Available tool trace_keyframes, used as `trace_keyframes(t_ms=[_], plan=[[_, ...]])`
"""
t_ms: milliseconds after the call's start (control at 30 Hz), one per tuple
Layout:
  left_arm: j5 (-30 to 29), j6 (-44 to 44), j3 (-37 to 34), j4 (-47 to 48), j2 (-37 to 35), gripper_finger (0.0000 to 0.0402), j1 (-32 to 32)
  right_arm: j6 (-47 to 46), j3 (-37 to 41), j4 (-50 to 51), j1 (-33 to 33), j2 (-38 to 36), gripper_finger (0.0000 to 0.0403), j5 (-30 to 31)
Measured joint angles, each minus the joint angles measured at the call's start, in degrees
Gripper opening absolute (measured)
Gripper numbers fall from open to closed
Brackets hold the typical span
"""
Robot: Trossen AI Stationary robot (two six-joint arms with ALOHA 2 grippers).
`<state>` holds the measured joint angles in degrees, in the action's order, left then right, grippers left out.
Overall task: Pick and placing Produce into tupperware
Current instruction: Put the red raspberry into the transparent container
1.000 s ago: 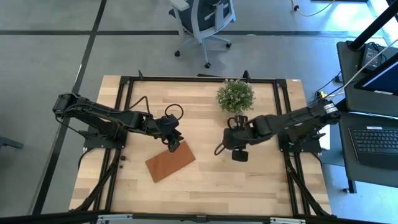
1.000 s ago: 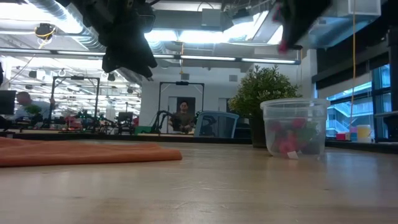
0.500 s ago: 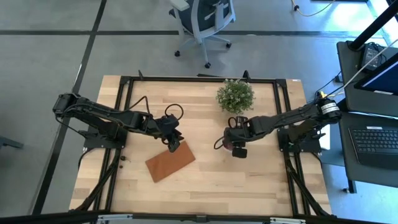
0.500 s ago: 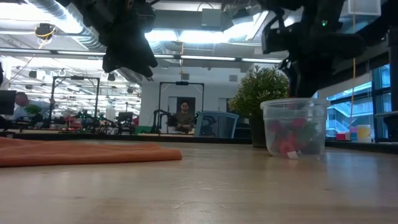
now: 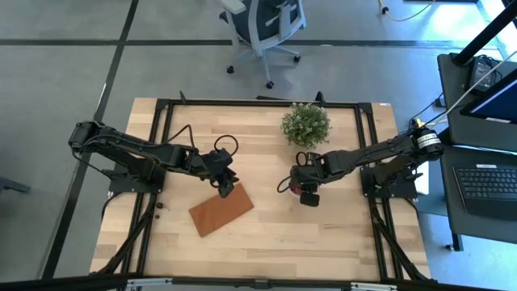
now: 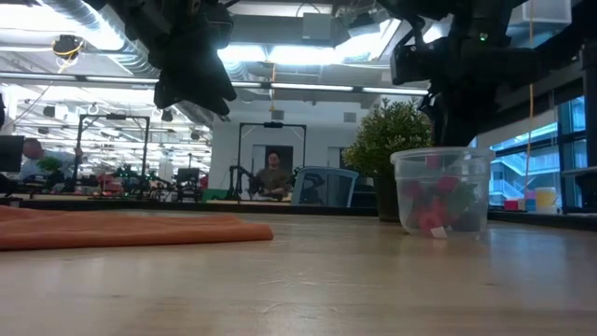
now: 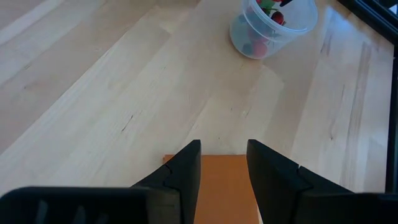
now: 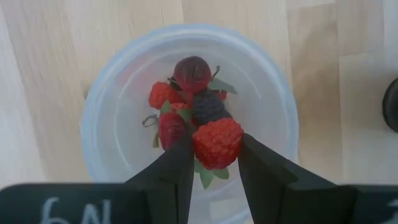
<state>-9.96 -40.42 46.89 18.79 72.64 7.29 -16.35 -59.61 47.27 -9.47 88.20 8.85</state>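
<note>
The tupperware, a small round clear cup, stands on the wooden table right of centre and also shows in the low view and the left wrist view. Several red and dark produce pieces lie in it. My right gripper hangs straight over the cup's mouth, shut on a red bumpy berry; from above it covers the cup. My left gripper stands open over the far corner of a brown board, nothing between its fingers. My right gripper pinches the red berry by its two sides between its two fingers. The fingers come from above, pointing down. The berry is lifted clear, hanging over the cup's opening above the pieces inside.
A green potted plant stands just behind the cup, toward the far edge. The flat brown board lies left of centre under my left gripper. Bare wood stretches along the near side of the table.
My right gripper has come down from high above the table to just over the cup's mouth, carrying the red berry and staying shut on it. The cup and its contents have kept their place.
</note>
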Motion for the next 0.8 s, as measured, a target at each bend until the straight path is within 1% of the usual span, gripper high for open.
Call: trace_keyframes(t_ms=[133,433,533,800], plan=[[0.0,0.0,0.0,0.0,0.0,0.0121,0.0,-1.5,0.0,-0.7,0.0,0.0,0.0116,0.0],[0.0,0.6,0.0,0.0,0.0,0.0121,0.0,-1.4,0.0,-4.8,0.0,0.0,0.0116,0.0],[0.0,2.0,0.0,0.0,0.0,0.0121,0.0,-1.3,0.0,-5.0,0.0,0.0,0.0116,0.0],[0.0,2.0,0.0,0.0,0.0,0.0121,-0.2,0.7,0.0,-5.0,0.0,0.0,0.0116,0.0]])
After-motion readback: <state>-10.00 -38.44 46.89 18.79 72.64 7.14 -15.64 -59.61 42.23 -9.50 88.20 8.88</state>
